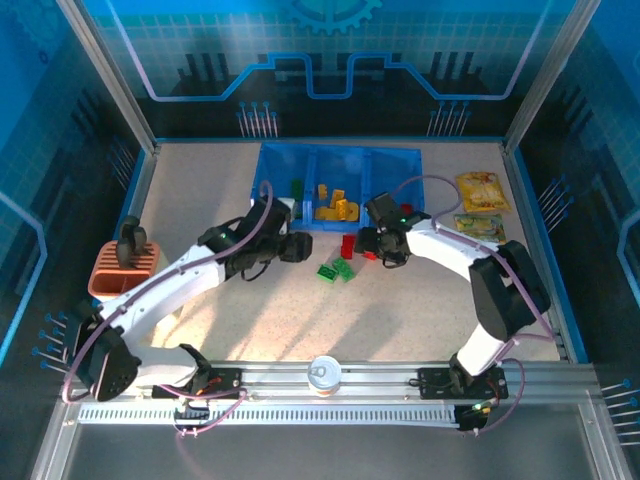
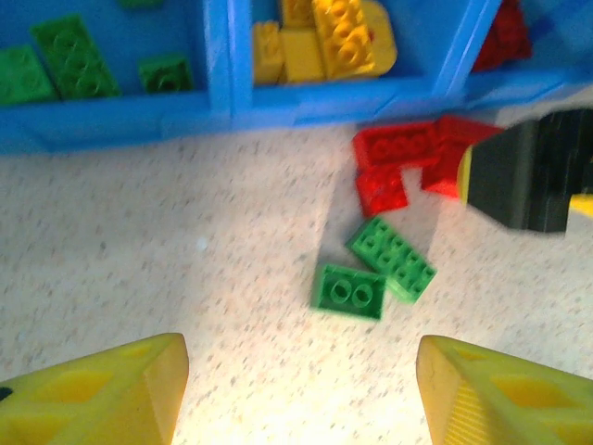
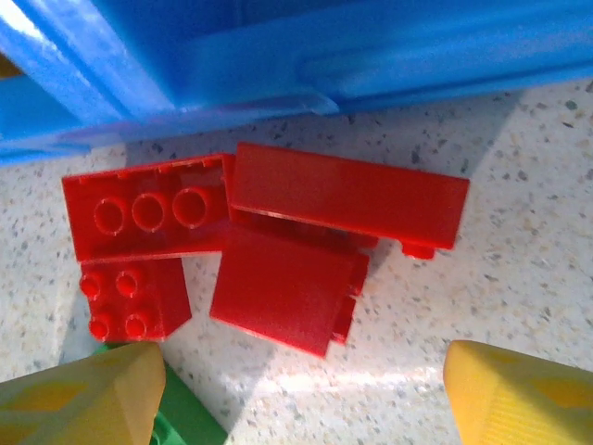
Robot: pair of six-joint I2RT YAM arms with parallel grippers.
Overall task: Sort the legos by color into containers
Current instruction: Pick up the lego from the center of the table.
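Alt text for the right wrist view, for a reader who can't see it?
A cluster of red legos lies on the speckled table, just in front of the blue tray. The right gripper is open with nothing between its yellow fingers, and a green lego peeks in at the bottom edge.

Table [image 1: 300, 320]: blue tray [image 2: 111, 125], red legos [image 3: 278, 287] & green legos [image 2: 391, 258] just in front, snack pkts [image 1: 483, 190] right, holder [image 1: 110, 278] left.
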